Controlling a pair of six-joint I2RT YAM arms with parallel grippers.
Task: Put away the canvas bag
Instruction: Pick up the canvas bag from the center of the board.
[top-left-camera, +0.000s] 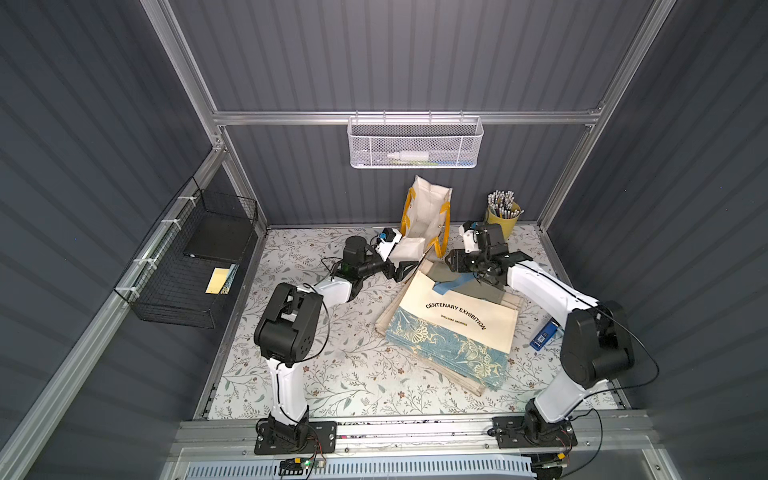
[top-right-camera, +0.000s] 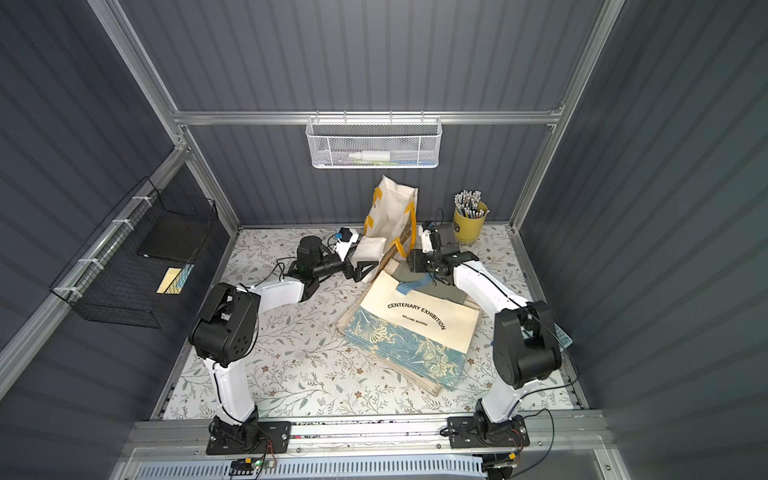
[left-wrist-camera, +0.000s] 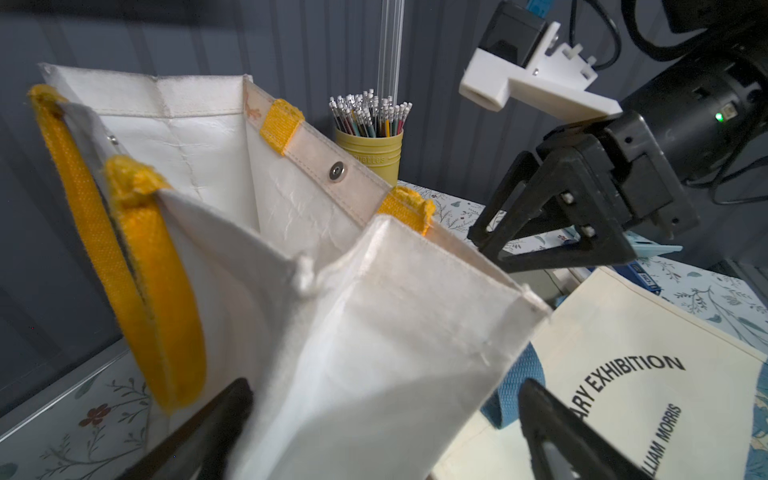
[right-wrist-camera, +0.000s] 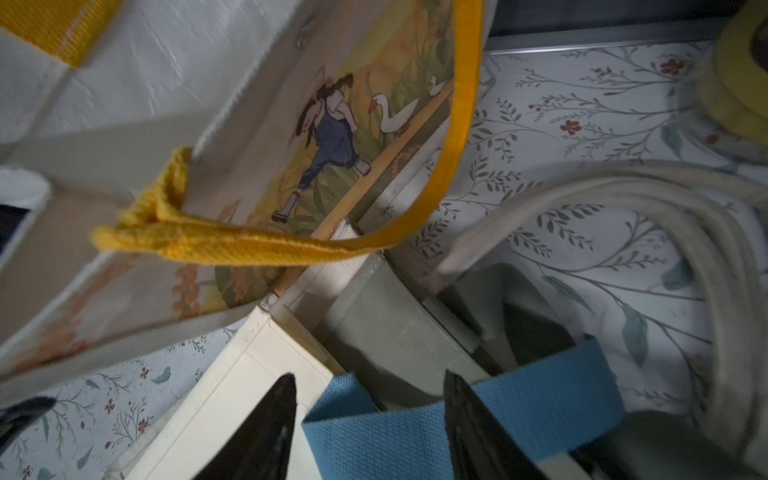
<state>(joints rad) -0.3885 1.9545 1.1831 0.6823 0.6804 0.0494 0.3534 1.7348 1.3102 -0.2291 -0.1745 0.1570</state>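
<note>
A cream canvas bag (top-left-camera: 457, 320) (top-right-camera: 419, 320) printed "CENTENARY EXHIBITION", with a blue floral band, lies flat on top of a pile of folded bags, right of the table's centre. Its blue strap (right-wrist-camera: 374, 424) (top-left-camera: 451, 286) runs under and between the spread fingers of my right gripper (right-wrist-camera: 370, 376) (top-left-camera: 451, 270), which is open and holds nothing. Behind the pile a white bag with yellow handles (top-left-camera: 428, 208) (left-wrist-camera: 332, 316) stands with its mouth open. My left gripper (left-wrist-camera: 384, 386) (top-left-camera: 405, 270) is open, its jaws straddling that bag's near side panel without pinching it.
A yellow cup of pencils (top-left-camera: 503, 216) stands at the back right. A white mesh basket (top-left-camera: 415, 143) hangs on the back rail, a black wire basket (top-left-camera: 195, 266) on the left wall. A blue object (top-left-camera: 543, 334) lies by the right arm. A grey-green bag (right-wrist-camera: 386, 332) lies under the strap.
</note>
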